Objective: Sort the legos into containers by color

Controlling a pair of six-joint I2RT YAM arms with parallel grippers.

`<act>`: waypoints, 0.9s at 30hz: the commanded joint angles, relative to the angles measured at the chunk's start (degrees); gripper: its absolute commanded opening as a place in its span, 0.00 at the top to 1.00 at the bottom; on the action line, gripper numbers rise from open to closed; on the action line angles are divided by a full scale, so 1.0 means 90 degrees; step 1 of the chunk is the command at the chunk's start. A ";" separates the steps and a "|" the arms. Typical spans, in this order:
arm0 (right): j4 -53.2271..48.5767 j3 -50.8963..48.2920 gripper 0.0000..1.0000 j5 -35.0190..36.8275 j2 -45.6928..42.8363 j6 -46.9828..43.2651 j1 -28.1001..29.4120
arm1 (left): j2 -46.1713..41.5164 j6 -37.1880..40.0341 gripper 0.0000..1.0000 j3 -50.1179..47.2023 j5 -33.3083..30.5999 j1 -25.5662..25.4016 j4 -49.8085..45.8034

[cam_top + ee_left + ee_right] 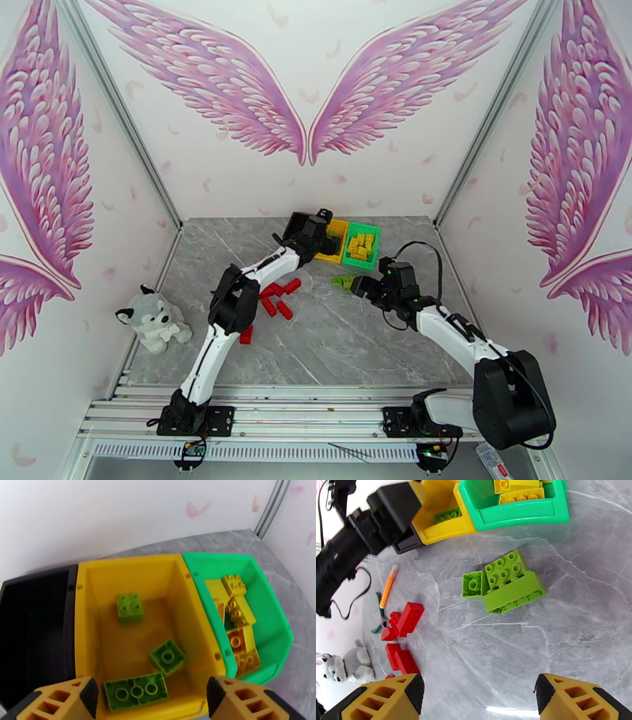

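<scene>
A plush husky sits at the left edge of the grey surface, well apart from the work. Orange-handled pliers lie just beside a scatter of red legos, under the left arm. At the far edge the black bin, yellow bin and green bin stand touching in a row.

Three light green legos lie in the yellow bin and the yellow legos in the green bin. The left gripper hovers over the yellow bin's near wall, fingers spread wide with nothing between them.

A cluster of green legos lies on the surface just before the green bin. It is ahead of the right gripper, which is spread wide, holding nothing.
</scene>
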 commanded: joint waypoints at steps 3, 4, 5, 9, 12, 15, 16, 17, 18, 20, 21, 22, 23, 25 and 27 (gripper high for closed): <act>-0.0070 0.0179 0.18 0.0248 -0.0119 -0.0143 0.0054 | -0.1618 0.0056 0.20 -0.1583 -0.0443 -0.0485 0.0919; -0.0085 0.0165 0.17 0.0274 -0.0161 -0.0153 0.0054 | -0.1850 -0.0005 0.19 -0.1995 -0.0494 -0.0533 0.1088; -0.0087 0.0159 0.16 0.0279 -0.0190 -0.0153 0.0055 | -0.2038 -0.0073 0.19 -0.2346 -0.0551 -0.0581 0.1242; 0.0012 0.0103 0.15 0.0208 -0.0223 -0.0098 0.0051 | -0.2676 -0.0364 0.19 -0.3566 -0.0751 -0.0749 0.1679; 0.0063 0.0104 0.15 0.0138 -0.0171 -0.0057 0.0047 | -0.2954 -0.0590 0.19 -0.4265 -0.0804 -0.0866 0.1919; 0.0082 0.0099 0.15 0.0085 -0.0121 -0.0024 0.0055 | -0.3099 -0.0798 0.19 -0.4967 -0.0826 -0.1001 0.2188; 0.0098 0.0101 0.15 0.0077 -0.0102 -0.0023 0.0050 | -0.3122 -0.0864 0.19 -0.5145 -0.0868 -0.1042 0.2260; 0.0100 0.0099 0.15 0.0083 -0.0094 -0.0027 0.0053 | -0.3132 -0.0909 0.19 -0.5304 -0.0881 -0.1090 0.2330; 0.0079 0.0100 0.15 0.0117 -0.0099 -0.0035 0.0049 | -0.3126 -0.0954 0.19 -0.5420 -0.0882 -0.1123 0.2365; 0.0026 0.0118 0.15 0.0225 -0.0090 -0.0067 0.0055 | -0.3068 -0.1006 0.19 -0.5645 -0.0859 -0.1189 0.2496; 0.0000 0.0132 0.15 0.0262 -0.0088 -0.0083 0.0054 | -0.3016 -0.1005 0.19 -0.5693 -0.0846 -0.1216 0.2546; -0.0032 0.0148 0.15 0.0294 -0.0079 -0.0097 0.0051 | -0.2939 -0.0978 0.19 -0.5701 -0.0775 -0.1224 0.2572; -0.0059 0.0158 0.14 0.0323 -0.0073 -0.0108 0.0054 | -0.2835 -0.0930 0.20 -0.5675 -0.0659 -0.1232 0.2574; -0.0087 0.0167 0.15 0.0321 -0.0081 -0.0112 0.0054 | -0.2659 -0.0811 0.21 -0.5560 -0.0453 -0.1251 0.2528; -0.0088 0.0171 0.14 0.0322 -0.0099 -0.0099 0.0050 | -0.2517 -0.0711 0.21 -0.5434 -0.0427 -0.1301 0.2437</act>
